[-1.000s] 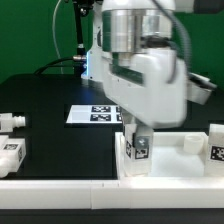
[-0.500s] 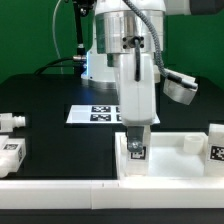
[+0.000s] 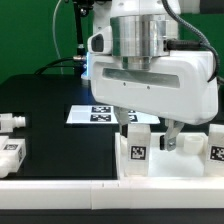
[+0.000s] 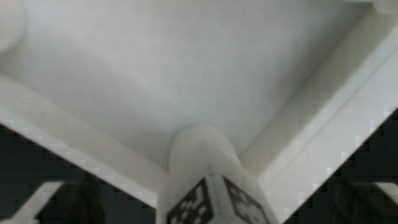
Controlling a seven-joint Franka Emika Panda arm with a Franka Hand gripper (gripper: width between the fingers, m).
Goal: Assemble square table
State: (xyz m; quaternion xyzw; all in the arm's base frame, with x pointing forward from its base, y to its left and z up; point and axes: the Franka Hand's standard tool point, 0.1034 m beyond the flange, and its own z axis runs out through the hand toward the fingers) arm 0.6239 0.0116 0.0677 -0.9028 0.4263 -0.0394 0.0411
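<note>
Swung round at the wrist since half a second ago: Panda arm (image 3: pixel 150 70) now broad face on to the exterior view, narrow edge on back then, hanging over the same corner as before. Under it and filling part of the view, the black desk (image 3: pixel 50 90). On the desk toward the exterior view's right and near the front, the square tabletop (image 3: pixel 190 142), lying rim up like a shallow tray. Along the front edge, the long white bar (image 3: pixel 60 188); farther back, flat on the desk, the marker board (image 3: pixel 95 113). Next the tool (image 3: pixel 150 132), straddling the upright leg (image 3: pixel 138 148), fingers spread to either side with a clear gap on the exterior view's right; judged open and gripping nothing, though a light touch on the other side cannot be ruled out. As for progress, judged less than halfway: upright leg standing in the corner socket on the exterior view's left, tightness impossible to read; nearer loose leg (image 3: pixel 10 155) and farther loose leg (image 3: pixel 10 121) lying well apart from the tray at the exterior view's left, not yet fitted; right-hand leg (image 3: pixel 217 145) upright at the opposite corner, seated or merely standing there cannot be told. Inside the tray, then: the upright leg for certain, confirmed close up in the wrist view (image 4: pixel 210 195) against the bare tray floor (image 4: pixel 196 70); the right-hand leg also visible at the opposite corner.
</note>
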